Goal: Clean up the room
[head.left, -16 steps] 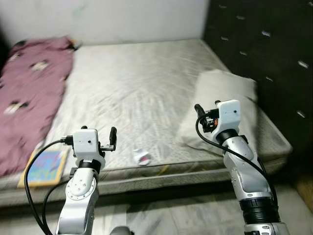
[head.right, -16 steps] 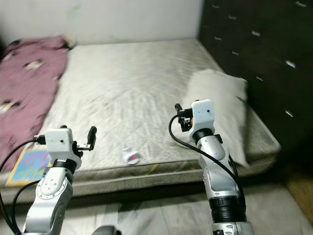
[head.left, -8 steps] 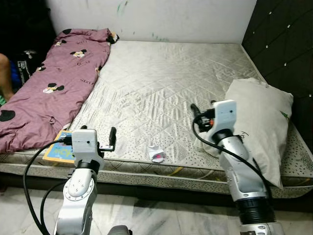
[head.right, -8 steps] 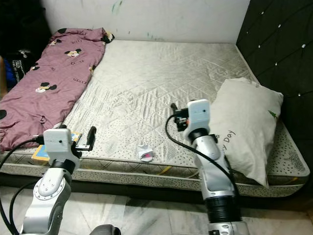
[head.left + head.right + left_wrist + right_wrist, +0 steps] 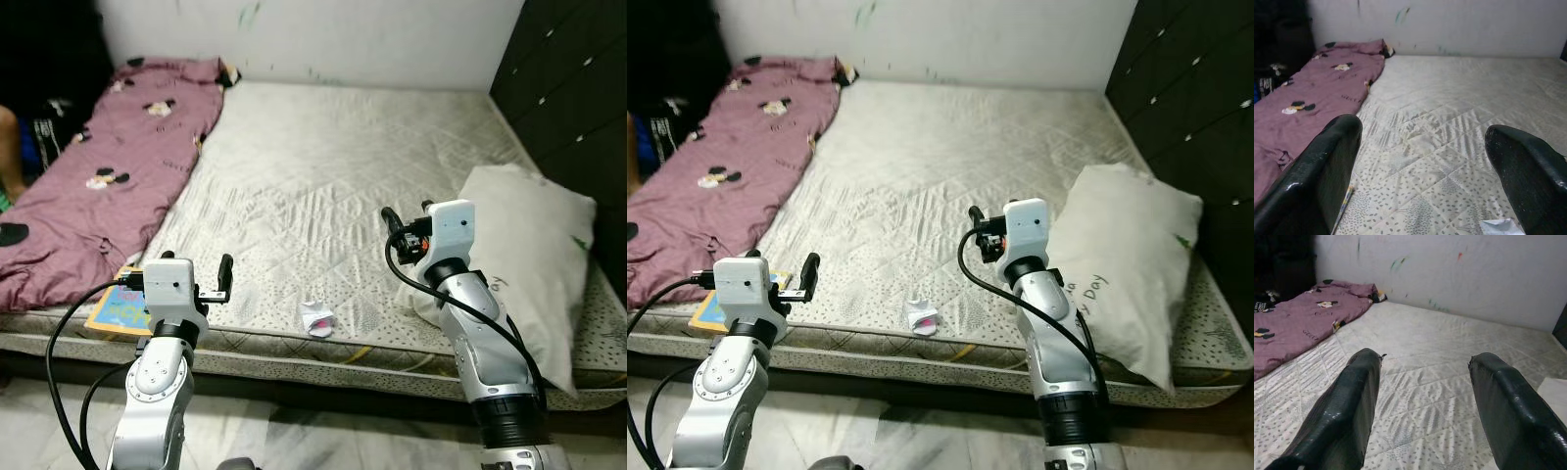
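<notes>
- Since half a second ago your head camera has shifted slightly, so the whole bed sits a touch differently in frame; the things on it lie where they did, and both arms are raised as before.
- Your left gripper (image 5: 226, 279) hovers at the near edge of the mattress (image 5: 323, 166), fingers apart, holding nothing.
- Your right gripper (image 5: 406, 221) hangs above the mattress just beside the pillow (image 5: 529, 245), fingers likewise spread and empty.
- The small crumpled white and pink wrapper (image 5: 316, 318) lies on the mattress near its front edge, between your two arms and closer to the left gripper; in the left wrist view a corner of it (image 5: 1497, 227) shows just beside one finger.
- A colourful children's book (image 5: 120, 306) rests at the front left corner of the mattress, partly behind your left wrist and touching the edge of the blanket.
- The maroon cartoon-print blanket (image 5: 108, 166) runs along the left side of the bed up to the white wall (image 5: 323, 34).
- The pillow lies along the right side, next to the dark tufted headboard (image 5: 573, 88).
- A person's arm (image 5: 10, 147) is at the far left edge.
</notes>
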